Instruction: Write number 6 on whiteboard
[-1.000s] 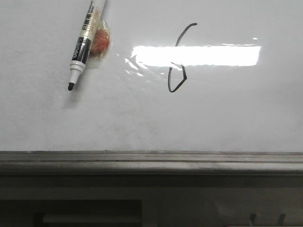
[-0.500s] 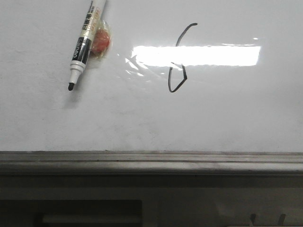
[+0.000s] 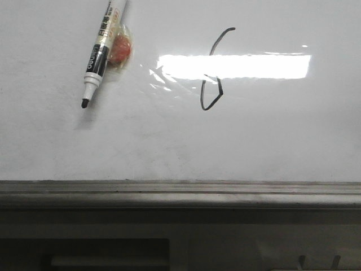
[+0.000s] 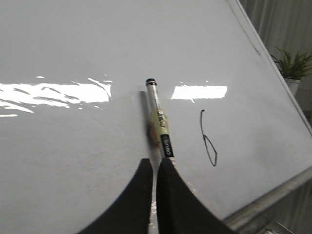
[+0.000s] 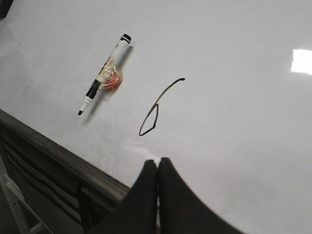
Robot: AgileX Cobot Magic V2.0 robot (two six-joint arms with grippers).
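Left gripper (image 4: 155, 168): black fingers pressed together, nothing between them. White-barrelled black-tipped marker (image 3: 100, 52) lies just ahead of its tips on the glossy white whiteboard (image 3: 271, 141), a red blob stuck to its side. The thin black hand-drawn number 6 (image 3: 212, 70) sits to the marker's right, well apart, looks done. Right gripper (image 5: 157, 170): fingers together, empty, the 6 just ahead. Judgement: w/ writing finished, best to back both arms off w/o brushing the ink.

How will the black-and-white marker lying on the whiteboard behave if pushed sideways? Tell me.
The uncapped black-and-white marker is round, so it would probably roll, though the red taped lump beside it may stop it. On the glossy white whiteboard it could slide. Its bare tip might smear ink.
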